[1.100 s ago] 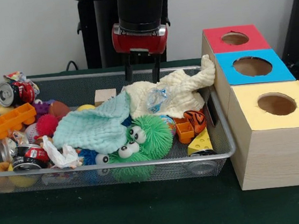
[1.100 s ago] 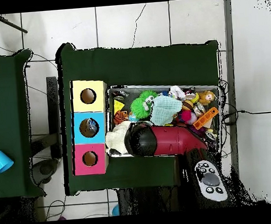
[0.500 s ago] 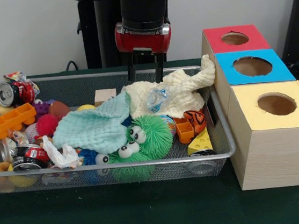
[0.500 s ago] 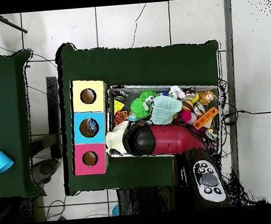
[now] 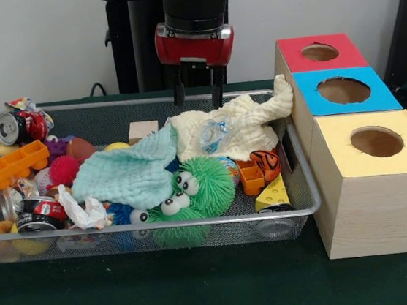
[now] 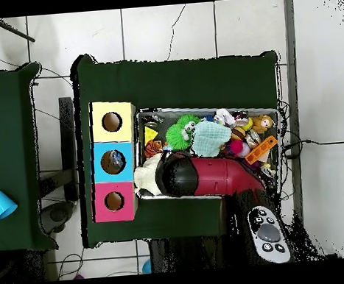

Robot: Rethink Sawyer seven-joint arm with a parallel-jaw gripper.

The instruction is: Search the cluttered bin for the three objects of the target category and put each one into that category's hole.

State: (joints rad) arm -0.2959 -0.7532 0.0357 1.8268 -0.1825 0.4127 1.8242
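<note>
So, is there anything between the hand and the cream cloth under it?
Yes, a clear plastic wrapper: the hand hangs open directly above the cream knitted cloth at the far side of the wire mesh bin, with the wrapper lying on the cloth.

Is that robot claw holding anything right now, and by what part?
Nothing. The gripper hangs open and empty above the cream cloth in the wire bin.

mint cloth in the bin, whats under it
The mint cloth drapes over the green fuzzy toy and a blue toy. Whatever lies beneath its middle is hidden.
</note>
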